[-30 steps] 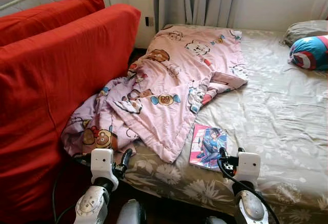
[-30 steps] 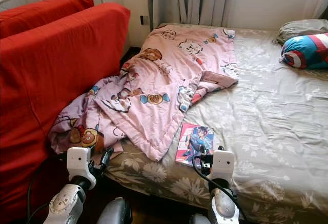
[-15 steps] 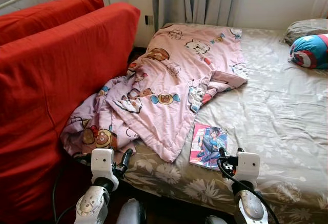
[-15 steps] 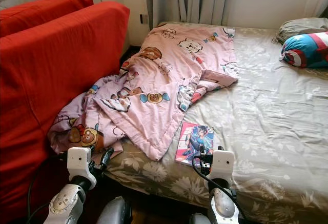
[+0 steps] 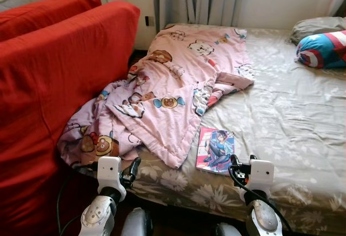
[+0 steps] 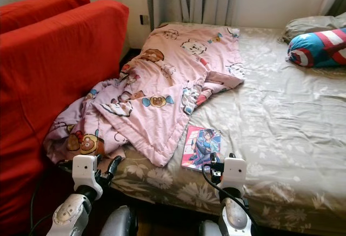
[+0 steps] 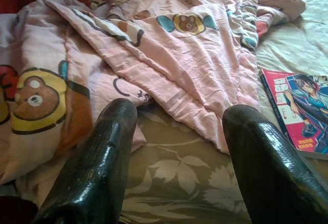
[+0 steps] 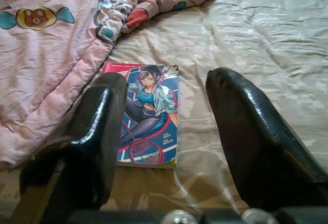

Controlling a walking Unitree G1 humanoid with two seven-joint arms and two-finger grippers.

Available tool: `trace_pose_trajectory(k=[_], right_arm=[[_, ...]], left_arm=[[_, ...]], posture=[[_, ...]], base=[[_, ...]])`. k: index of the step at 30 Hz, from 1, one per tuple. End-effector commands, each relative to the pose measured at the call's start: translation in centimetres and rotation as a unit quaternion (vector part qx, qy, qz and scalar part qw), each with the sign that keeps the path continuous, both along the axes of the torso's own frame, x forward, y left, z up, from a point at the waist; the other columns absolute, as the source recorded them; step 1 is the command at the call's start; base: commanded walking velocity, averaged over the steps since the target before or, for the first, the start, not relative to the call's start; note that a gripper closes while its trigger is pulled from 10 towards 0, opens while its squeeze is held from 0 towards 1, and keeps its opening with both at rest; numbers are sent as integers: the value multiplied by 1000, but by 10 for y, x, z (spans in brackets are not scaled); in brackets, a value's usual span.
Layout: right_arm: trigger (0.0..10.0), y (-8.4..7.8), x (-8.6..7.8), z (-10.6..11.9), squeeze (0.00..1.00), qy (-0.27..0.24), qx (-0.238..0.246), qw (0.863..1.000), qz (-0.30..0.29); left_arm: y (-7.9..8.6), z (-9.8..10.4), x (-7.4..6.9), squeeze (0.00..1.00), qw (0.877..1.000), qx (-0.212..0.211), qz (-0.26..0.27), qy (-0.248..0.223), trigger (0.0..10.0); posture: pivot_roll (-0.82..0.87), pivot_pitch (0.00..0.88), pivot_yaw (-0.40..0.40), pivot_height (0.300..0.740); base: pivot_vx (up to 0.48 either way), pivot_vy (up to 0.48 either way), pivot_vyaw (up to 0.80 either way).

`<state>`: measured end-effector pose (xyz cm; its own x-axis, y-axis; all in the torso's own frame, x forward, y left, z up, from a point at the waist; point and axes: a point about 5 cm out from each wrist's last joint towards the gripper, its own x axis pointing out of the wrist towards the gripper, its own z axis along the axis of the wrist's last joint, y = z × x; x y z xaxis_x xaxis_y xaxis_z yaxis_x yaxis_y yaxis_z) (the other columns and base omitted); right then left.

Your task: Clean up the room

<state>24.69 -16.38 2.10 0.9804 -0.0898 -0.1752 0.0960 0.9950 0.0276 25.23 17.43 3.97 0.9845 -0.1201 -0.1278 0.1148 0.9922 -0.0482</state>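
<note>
1 blanket point(image 5: 178, 93); 1 comic point(image 5: 217, 150); 2 red cushions point(image 5: 59, 79); 2 pillows point(image 5: 323, 48)

The blanket point(image 5: 178, 90) is soft, matt quilted cloth, creased and printed. At its 5 o'clock lies a book point(image 5: 217, 150) with a glossy paper cover. The bed sheet point(image 5: 292, 122) has a faint sheen. The left gripper's fingers point(image 7: 97, 167) look like shiny black plastic.

Left arm: silver, raised low in front of the body, forearm pointing forward.
Left hand point(image 7: 177, 157): black fingers spread apart, holding nothing.
Right arm: silver, likewise held forward, cable looped at the wrist.
Right hand point(image 8: 166, 131): fingers apart, apparently empty.
</note>
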Motion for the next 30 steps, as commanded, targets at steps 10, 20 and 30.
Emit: trace_pose_trajectory(k=[10, 20, 30], right_arm=[[10000, 4, -1, -1, 0, 4, 3, 1000, 15], [10000, 6, -1, -5, 0, 11, 3, 1000, 24], [10000, 6, -1, -7, 0, 16, 3, 999, 28]], left_arm=[[0, 2, 2, 0, 1000, 12, -4, 2, 10000], [0, 2, 2, 0, 1000, 11, -5, 3, 10000], [-1, 2, 2, 0, 1000, 10, -7, 3, 10000]], posture=[[-31, 40, 27, 610], [-31, 41, 27, 610], [-30, 42, 29, 610]], base=[[0, 0, 0], [0, 0, 0], [0, 0, 0]])
